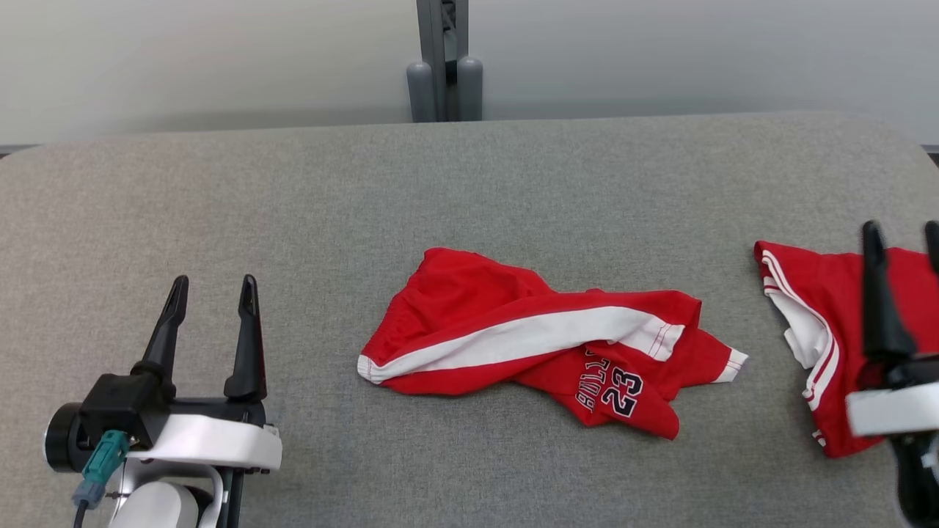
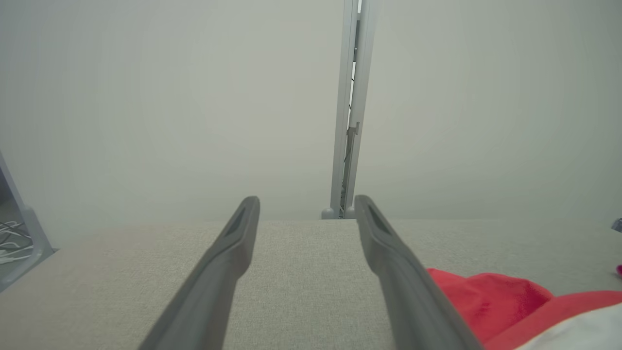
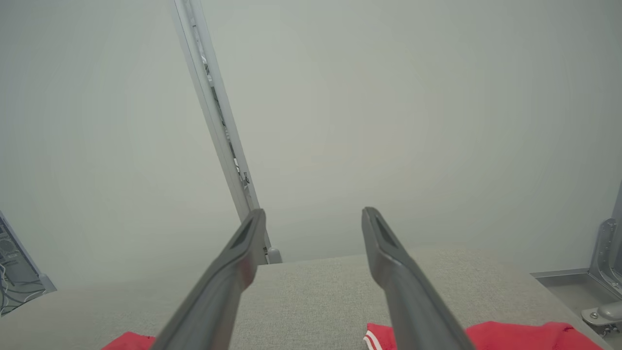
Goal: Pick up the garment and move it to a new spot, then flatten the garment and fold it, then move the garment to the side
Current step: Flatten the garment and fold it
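On the grey surface (image 1: 293, 205), a crumpled red garment (image 1: 528, 330) was pictured at centre; the left pincer (image 1: 213, 287) and right pincer (image 1: 901, 233) were held wide open and empty, the right over a second red garment (image 1: 818, 293).

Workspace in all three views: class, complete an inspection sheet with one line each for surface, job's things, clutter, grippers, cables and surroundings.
surface: table covered in grey fabric, flat.
job's things: red shorts with a white stripe and the number 23, crumpled at the centre; second red garment with white trim, at the right edge.
clutter: nothing seen.
grippers: left gripper open, empty, over bare table; right gripper open, empty, over the garment at the right edge.
cables: teal plug with its lead at the left wrist; loose wires off the table's edge in the left wrist view.
surroundings: pale wall; grey post behind the table.
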Motion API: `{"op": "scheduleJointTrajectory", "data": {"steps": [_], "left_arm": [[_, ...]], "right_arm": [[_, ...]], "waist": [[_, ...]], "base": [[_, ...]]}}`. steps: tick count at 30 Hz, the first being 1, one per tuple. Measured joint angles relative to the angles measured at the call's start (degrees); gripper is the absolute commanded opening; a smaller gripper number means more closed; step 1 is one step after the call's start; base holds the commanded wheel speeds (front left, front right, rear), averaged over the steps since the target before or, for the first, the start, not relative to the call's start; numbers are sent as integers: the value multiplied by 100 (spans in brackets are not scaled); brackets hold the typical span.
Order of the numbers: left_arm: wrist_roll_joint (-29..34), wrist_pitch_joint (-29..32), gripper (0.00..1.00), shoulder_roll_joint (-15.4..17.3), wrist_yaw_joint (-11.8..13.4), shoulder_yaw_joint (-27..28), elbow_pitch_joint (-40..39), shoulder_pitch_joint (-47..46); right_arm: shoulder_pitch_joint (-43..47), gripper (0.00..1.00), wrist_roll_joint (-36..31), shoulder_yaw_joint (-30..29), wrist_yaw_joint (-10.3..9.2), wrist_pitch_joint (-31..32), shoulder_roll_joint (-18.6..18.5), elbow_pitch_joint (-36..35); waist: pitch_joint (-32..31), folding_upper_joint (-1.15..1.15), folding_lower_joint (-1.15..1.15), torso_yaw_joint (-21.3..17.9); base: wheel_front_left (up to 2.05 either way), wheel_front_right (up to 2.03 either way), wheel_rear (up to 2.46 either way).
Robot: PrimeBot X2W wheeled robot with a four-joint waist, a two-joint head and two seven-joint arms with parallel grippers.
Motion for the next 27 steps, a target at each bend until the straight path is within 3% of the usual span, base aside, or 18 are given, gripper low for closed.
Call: {"op": "scheduleJointTrajectory", "data": {"steps": [5, 9, 27], "left_arm": [[40, 37, 100, 48, 86, -42, -12, 227], [123, 36, 100, 76, 160, -100, -48, 453], [119, -20, 100, 43, 68, -89, 25, 704]], "right_arm": [[487, 100, -871, 229, 7, -80, 282, -207], [798, 100, -1179, 219, 5, -80, 470, -125], [1365, 100, -1426, 70, 5, 200, 766, -285]], "waist": [[-208, 0, 0, -36], [-367, 0, 0, -67], [-692, 0, 0, -38]], "base": [[0, 0, 0], [0, 0, 0], [0, 0, 0]]}}
